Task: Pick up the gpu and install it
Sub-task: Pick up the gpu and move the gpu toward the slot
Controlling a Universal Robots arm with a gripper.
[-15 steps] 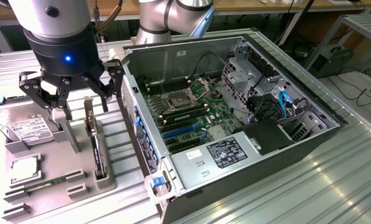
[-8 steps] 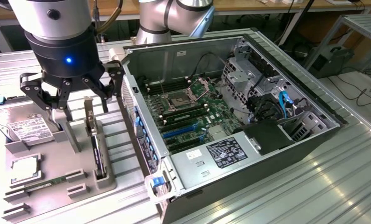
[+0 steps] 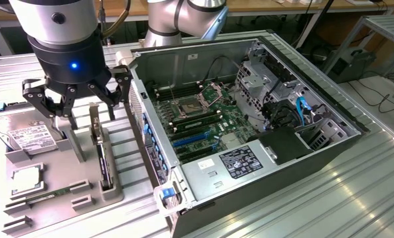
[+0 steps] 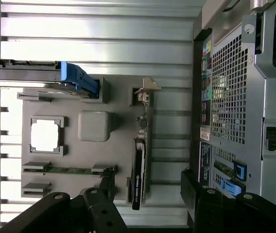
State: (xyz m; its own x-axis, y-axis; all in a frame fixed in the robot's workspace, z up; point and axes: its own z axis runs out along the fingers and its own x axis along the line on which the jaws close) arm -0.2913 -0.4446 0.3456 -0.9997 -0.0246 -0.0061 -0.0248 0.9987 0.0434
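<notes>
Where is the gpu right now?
The gpu stands on edge in the gray tray at the exterior view's left, between the computer case and the hard drive, near the open gripper.

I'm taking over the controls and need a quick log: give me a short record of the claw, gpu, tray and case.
claw: open, holding nothing, above the tray
gpu: on edge in its tray slot, not gripped; lies between the claw's fingers in the wrist view
tray: also holds a drive, cpu and memory stick
case: side open, board exposed, at the exterior view's right of the tray
task: gpu not yet picked up
</notes>
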